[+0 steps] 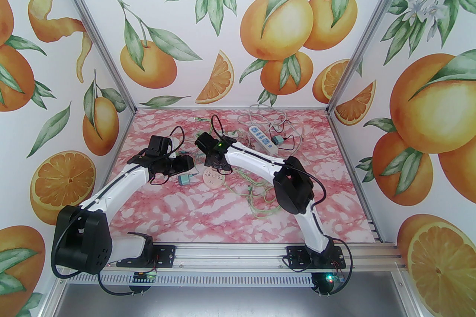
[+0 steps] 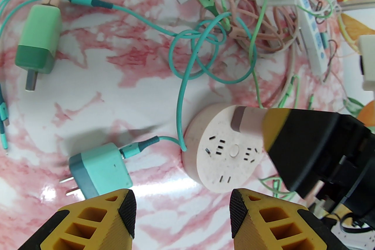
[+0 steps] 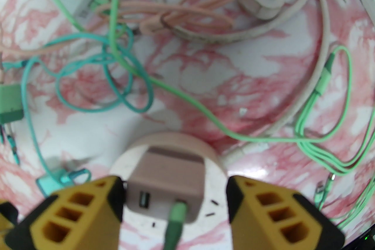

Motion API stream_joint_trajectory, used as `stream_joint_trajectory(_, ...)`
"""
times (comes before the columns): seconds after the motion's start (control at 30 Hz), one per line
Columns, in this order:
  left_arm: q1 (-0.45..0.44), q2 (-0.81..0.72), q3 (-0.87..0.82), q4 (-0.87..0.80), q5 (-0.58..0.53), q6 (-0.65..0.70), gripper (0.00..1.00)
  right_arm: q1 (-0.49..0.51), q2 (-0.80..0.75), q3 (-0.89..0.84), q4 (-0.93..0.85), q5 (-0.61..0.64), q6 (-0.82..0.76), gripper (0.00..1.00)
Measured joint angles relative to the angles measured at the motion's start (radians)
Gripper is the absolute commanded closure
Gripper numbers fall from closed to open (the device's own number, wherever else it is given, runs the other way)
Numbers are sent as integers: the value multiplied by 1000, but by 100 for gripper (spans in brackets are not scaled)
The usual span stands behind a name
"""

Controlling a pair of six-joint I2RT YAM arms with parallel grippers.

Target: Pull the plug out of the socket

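On the pink marbled table, mid-way between the arms: a round socket lies flat, outlet face up.
Plug: a pinkish block-shaped plug stands upright in the round socket near its rim, still seated in it.
Plug's ports: two on its top face; a light-green cable is pushed into one, the other is bare.
Right gripper: the right gripper sits over the plug with a yellow finger on either side.
Right jaws: apart and straddling the plug; one finger is just beside its side, the other stands clear with a gap.
Left gripper: the left gripper hovers low over the table beside the round socket.
Left jaws: apart, with only bare table between them.
Teal charger: a teal charger lies on its side just beside the left gripper, prongs pointing away from the round socket.
Farther back: a white power strip lies among tangled cables, well apart from the round socket.
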Motion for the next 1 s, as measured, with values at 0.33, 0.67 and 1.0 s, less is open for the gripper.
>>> stream_joint_trajectory(0.33,-13,0,-11,8,18,-3,43,0,12,0,3,-18,7,58)
stream_joint_trajectory(0.67,-111,0,-51,109,79,-50,46,-10,-57,-107,42,-18,-56,67)
stream_joint_trajectory(1.0,-202,177,-69,285,178,-124,47,-35,-154,-256,98,-14,-107,68)
